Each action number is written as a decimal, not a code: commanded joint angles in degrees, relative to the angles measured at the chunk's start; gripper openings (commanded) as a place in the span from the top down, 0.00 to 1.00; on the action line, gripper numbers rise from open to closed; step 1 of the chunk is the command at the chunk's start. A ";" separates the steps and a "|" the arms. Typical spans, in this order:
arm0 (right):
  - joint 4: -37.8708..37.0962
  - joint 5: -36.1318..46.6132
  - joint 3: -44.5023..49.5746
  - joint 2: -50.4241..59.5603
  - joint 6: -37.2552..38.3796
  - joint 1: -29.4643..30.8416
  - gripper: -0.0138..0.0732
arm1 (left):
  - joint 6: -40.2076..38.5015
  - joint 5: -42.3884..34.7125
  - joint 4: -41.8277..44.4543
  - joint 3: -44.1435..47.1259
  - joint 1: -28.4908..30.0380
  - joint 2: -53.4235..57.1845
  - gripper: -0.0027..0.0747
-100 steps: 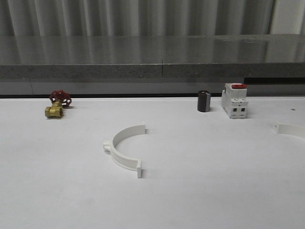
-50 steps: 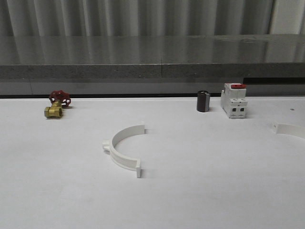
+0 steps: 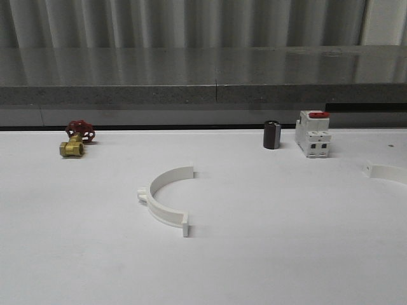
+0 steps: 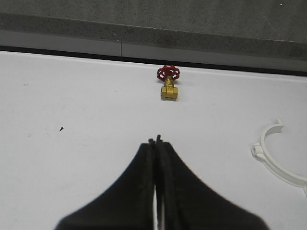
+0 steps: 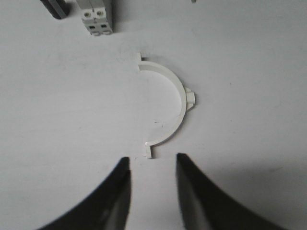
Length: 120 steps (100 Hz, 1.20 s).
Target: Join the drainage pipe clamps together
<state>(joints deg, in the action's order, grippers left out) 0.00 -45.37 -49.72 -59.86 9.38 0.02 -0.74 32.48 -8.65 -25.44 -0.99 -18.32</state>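
- Left gripper (image 4: 157, 140): jaws pressed together with nothing between them, above bare desk (image 3: 286, 254).
- Right gripper (image 5: 152, 165): jaws parted and empty, just short of the near tab of the right clamp half (image 5: 173, 103).
- Left clamp half (image 3: 164, 200) lies flat near the desk's middle, its open side toward the right edge.
- The right clamp half lies by the right edge, well apart from the left clamp half, open side toward it.
- Along the far edge: brass valve (image 3: 76, 140) with a red handwheel toward the left; dark cylinder (image 3: 272, 135) just beside the white breaker (image 3: 313, 133) toward the right.
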 commanded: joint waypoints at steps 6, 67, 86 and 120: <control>0.41 4.74 -2.03 -4.36 -0.15 0.23 0.14 | -0.11 -3.89 -0.58 -1.49 0.20 -0.41 0.99; 4.17 7.87 -14.63 -33.67 -11.14 7.04 0.16 | -0.11 -3.89 -0.58 -1.49 0.20 -0.41 0.99; 4.17 8.66 -16.10 -38.41 -12.71 7.67 0.16 | -0.11 -3.89 -0.58 -1.49 0.20 -0.41 0.99; 4.17 10.73 -16.17 -44.11 -13.30 7.67 0.16 | -0.11 -3.89 -0.58 -1.49 0.20 -0.41 0.99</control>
<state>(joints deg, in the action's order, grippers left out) 3.92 -36.56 -64.13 -105.43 -2.88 7.33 -0.74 32.59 -8.65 -25.44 -0.99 -18.32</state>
